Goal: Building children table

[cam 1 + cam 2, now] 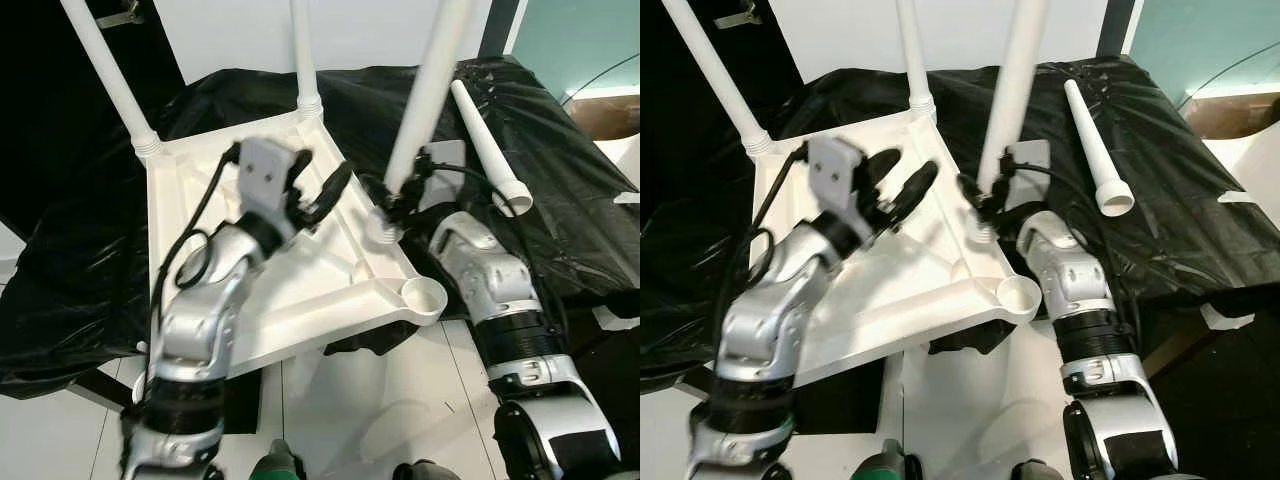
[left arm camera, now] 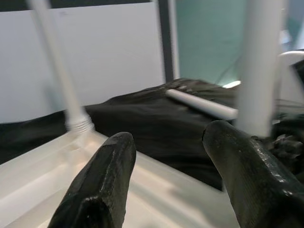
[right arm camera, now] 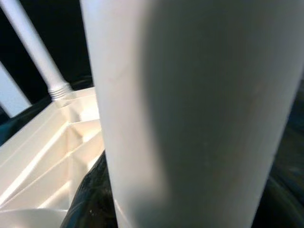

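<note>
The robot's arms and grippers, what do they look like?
Both arms are silver with black ribbed bands at the joints. Loose black cables loop along them. The left gripper and the right gripper each have long black fingers, and a pale grey camera box sits on each wrist.

A crumpled black plastic sheet (image 1: 560, 150) lay draped over the counter, hanging down at its near left side. Behind it stood a white wall panel (image 1: 230, 35), with a teal wall (image 1: 575, 40) off to the far right. A brown cardboard box (image 1: 612, 115) sat at the far right edge. White floor tiles (image 1: 330, 410) showed nearest.
</note>
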Motion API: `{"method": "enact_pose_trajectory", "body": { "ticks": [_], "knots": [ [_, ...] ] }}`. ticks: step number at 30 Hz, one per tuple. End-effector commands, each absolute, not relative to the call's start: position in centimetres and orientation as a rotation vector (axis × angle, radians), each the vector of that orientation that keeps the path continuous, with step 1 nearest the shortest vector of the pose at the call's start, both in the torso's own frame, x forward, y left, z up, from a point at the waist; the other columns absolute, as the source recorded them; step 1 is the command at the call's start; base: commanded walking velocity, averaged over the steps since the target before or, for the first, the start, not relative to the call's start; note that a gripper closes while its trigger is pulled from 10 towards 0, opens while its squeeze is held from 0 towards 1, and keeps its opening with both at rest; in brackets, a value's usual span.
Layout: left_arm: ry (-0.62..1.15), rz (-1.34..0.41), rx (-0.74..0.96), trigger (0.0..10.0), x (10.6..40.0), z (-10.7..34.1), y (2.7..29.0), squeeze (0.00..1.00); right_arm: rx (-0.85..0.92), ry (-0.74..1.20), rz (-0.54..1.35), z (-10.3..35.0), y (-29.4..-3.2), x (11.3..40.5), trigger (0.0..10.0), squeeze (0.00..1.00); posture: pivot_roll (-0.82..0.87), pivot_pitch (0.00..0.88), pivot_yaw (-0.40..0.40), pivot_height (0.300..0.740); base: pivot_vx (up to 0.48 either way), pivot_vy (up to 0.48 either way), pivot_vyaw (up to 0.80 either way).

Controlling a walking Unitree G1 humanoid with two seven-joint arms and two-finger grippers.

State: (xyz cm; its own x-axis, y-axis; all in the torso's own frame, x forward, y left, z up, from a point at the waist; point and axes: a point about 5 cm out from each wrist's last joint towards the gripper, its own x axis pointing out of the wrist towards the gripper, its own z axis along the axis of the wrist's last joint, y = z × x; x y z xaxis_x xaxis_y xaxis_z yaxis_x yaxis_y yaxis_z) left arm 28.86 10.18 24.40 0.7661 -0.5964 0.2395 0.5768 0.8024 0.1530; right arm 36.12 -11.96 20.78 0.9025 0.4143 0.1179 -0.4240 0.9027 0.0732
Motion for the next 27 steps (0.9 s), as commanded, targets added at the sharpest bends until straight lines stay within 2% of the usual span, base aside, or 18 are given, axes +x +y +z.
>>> {"method": "enact_pose_trajectory", "body": {
  "ticks": [1,7,12,22,27],
  "knots": [
    [-0.285,-0.7,0.093,10.0,28.1,24.3,10.0,0.0,0.09,-0.121,0.419,21.4,-11.8,36.4,10.0,0.0,0.06,0.033,0.028,0.74,0.0,0.0,0.0],
    [-0.18,-0.845,0.193,10.0,25.3,21.4,10.4,0.0,0.101,-0.109,0.307,21.3,-13.4,37.0,10.0,0.0,0.07,0.041,0.026,0.74,0.0,0.0,0.0],
    [-0.084,-0.943,0.25,10.0,23.5,19.3,10.2,0.0,0.087,-0.117,0.342,21.5,-13.3,36.9,10.0,0.0,0.07,0.05,0.024,0.74,0.0,0.0,0.0],
    [0.057,-1.053,0.343,10.0,22.1,16.1,9.9,0.0,0.057,-0.112,0.365,21.1,-12.5,36.6,10.0,0.0,0.07,0.053,0.021,0.74,0.0,0.0,0.0],
    [0.086,-1.044,0.41,10.0,22.2,15.1,9.7,0.0,0.05,-0.12,0.418,21.2,-11.8,36.4,10.0,0.0,0.07,0.052,0.02,0.74,0.0,0.0,0.0]
  ]
}}
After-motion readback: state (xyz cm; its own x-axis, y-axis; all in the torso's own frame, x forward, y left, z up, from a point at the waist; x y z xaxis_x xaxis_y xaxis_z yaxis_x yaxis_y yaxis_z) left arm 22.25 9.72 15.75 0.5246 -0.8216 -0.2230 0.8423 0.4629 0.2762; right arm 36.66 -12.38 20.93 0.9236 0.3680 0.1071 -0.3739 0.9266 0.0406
